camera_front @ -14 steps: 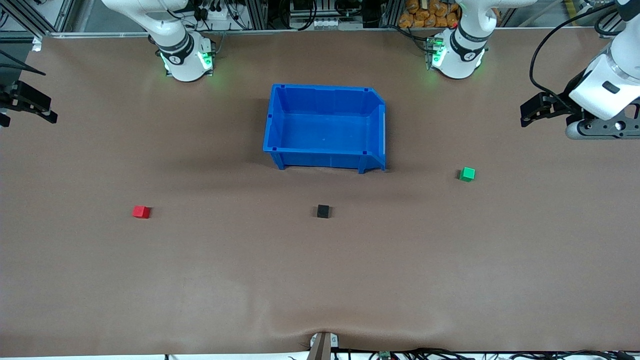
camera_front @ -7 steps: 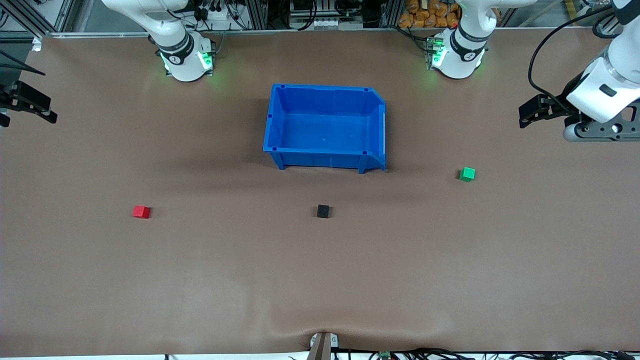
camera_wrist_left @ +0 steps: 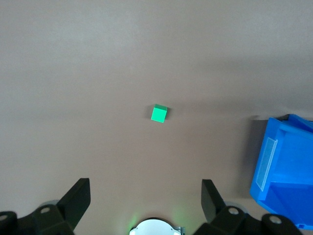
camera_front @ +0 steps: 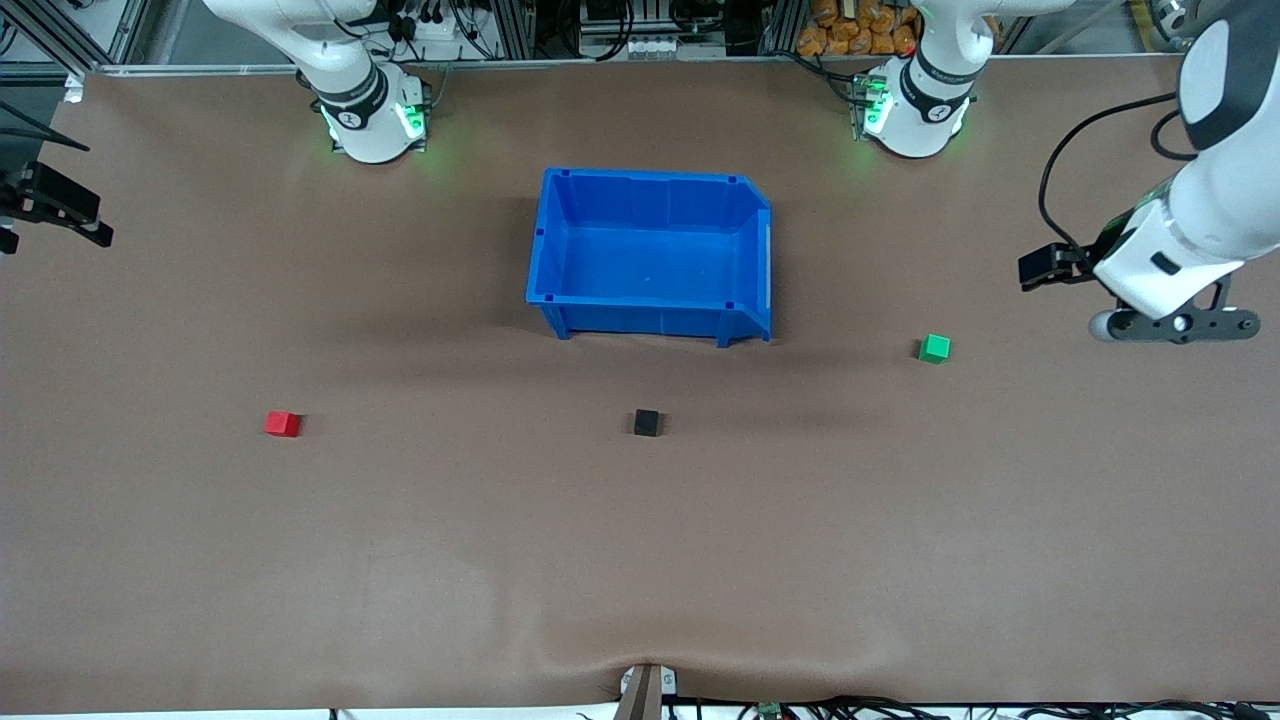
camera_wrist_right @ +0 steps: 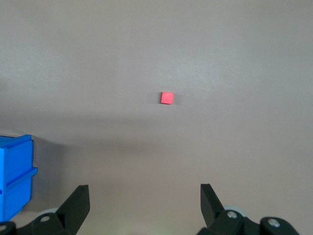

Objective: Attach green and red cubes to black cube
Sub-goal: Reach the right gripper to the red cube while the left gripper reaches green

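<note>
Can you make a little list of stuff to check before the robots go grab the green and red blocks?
1. Left end effector open, holding nothing: ok.
2. Right end effector open, holding nothing: ok.
3. Green cube alone on the table, nothing touching it: ok.
4. Red cube alone, toward the right arm's end: ok.
5. Black cube free, nearer the front camera than the blue bin: ok.
6. Cubes separate: ok.
</note>
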Controlling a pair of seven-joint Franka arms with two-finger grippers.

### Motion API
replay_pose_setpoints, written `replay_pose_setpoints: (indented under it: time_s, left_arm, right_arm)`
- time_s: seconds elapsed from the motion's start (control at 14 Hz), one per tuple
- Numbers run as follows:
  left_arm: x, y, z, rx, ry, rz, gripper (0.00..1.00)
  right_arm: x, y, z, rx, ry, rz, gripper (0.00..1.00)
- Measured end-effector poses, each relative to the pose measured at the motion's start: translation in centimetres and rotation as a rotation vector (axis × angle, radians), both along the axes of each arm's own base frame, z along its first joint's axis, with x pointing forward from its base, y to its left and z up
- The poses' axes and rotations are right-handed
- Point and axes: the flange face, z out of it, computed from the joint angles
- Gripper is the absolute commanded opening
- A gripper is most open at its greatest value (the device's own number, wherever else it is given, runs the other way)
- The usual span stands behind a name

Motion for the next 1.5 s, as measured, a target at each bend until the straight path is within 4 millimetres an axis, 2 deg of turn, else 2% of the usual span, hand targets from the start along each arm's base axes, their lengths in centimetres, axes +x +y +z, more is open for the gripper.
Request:
replay_pose_setpoints:
  time_s: [0.29,0.5,0.64,0.86,0.93,1.0,1.21,1.5]
  left_arm:
    - [1.8,-0.4,-3.1,-0.005,0.008,-0.007,1.00]
    - [3.4,-0.7,-6.1,-0.012,0.007,-0.013,1.00]
    - [3.8,-0.8,-6.9,-0.014,0.011,-0.014,1.00]
    - [3.9,-1.2,-7.0,-0.016,0.005,-0.020,1.00]
    - [3.9,-1.0,-7.1,-0.016,0.006,-0.018,1.00]
    - [4.1,-0.8,-7.4,-0.016,0.007,-0.013,1.00]
    - [4.5,-0.3,-8.2,-0.018,0.010,-0.005,1.00]
    - [4.7,-0.4,-8.9,-0.019,0.014,-0.006,1.00]
  right_arm:
    - [0.5,-0.1,-0.9,-0.003,0.016,-0.002,1.00]
    - [1.8,-0.4,-2.8,-0.009,0.037,-0.006,1.00]
    - [2.9,-0.9,-4.3,-0.011,0.055,-0.016,1.00]
    - [4.2,-2.1,-6.9,-0.012,0.098,-0.037,1.00]
    - [5.0,-2.5,-8.9,-0.012,0.133,-0.042,1.00]
    - [6.1,-2.8,-11.8,-0.013,0.176,-0.049,1.00]
    - [9.9,-4.4,-21.8,-0.021,0.243,-0.069,1.00]
    - [12.0,-4.7,-33.9,-0.044,0.346,-0.144,1.00]
